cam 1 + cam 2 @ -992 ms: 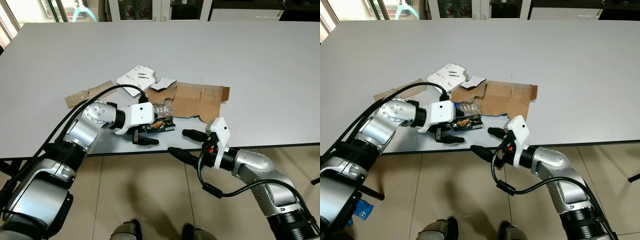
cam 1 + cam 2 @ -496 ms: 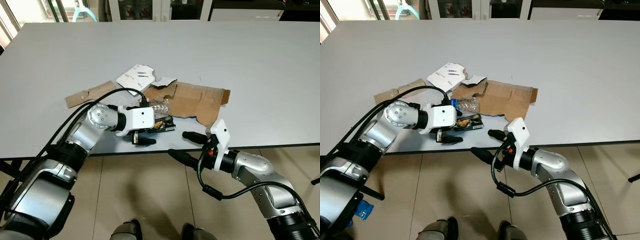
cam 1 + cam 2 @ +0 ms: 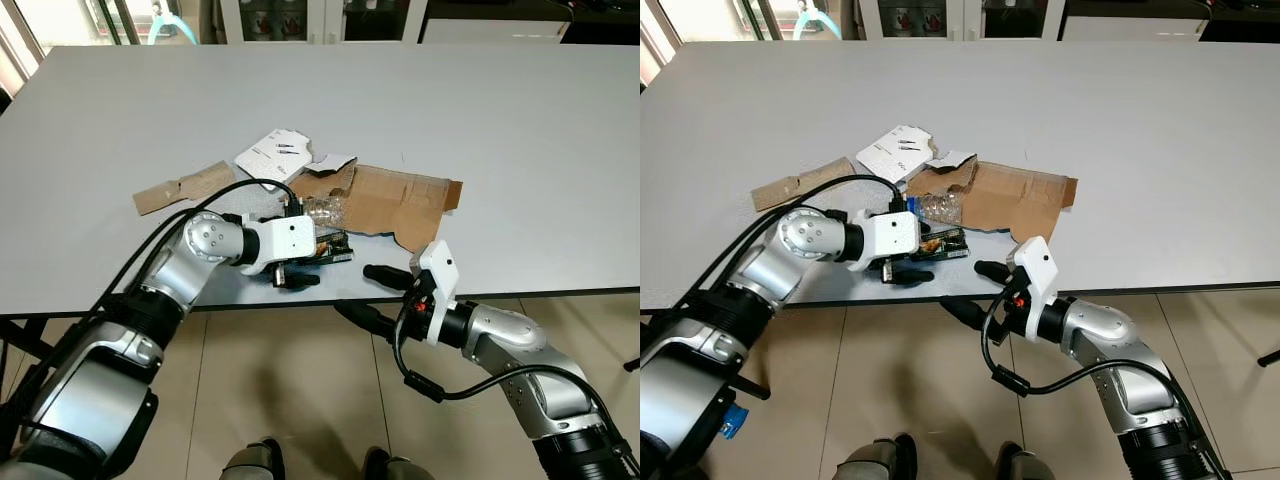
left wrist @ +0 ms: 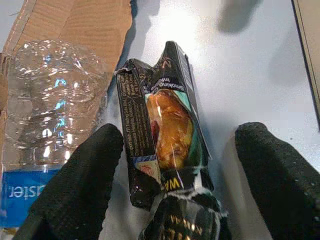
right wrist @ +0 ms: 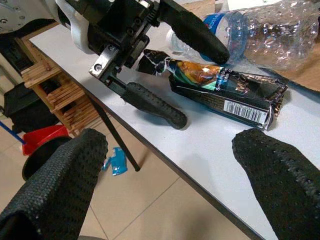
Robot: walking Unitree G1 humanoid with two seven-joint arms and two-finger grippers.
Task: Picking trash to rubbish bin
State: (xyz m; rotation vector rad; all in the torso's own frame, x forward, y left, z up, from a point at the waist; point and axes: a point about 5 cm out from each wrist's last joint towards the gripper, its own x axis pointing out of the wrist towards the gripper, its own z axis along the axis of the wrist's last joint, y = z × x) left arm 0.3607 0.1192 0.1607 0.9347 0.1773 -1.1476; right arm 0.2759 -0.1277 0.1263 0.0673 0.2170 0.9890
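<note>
Left end effector (image 4: 170, 165) open around crumpled cigarette pack.

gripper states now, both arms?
Left gripper: open, fingers either side of the cigarette pack, not closed on it.
Right gripper: open, holding nothing, at the table edge.

crumpled black cigarette pack (image 4: 167, 145) beside bottle: "smoking" and "WA" legible, clear crushed plastic bottle (image 4: 47, 120) blue label: "ister", rest unreadable
</note>
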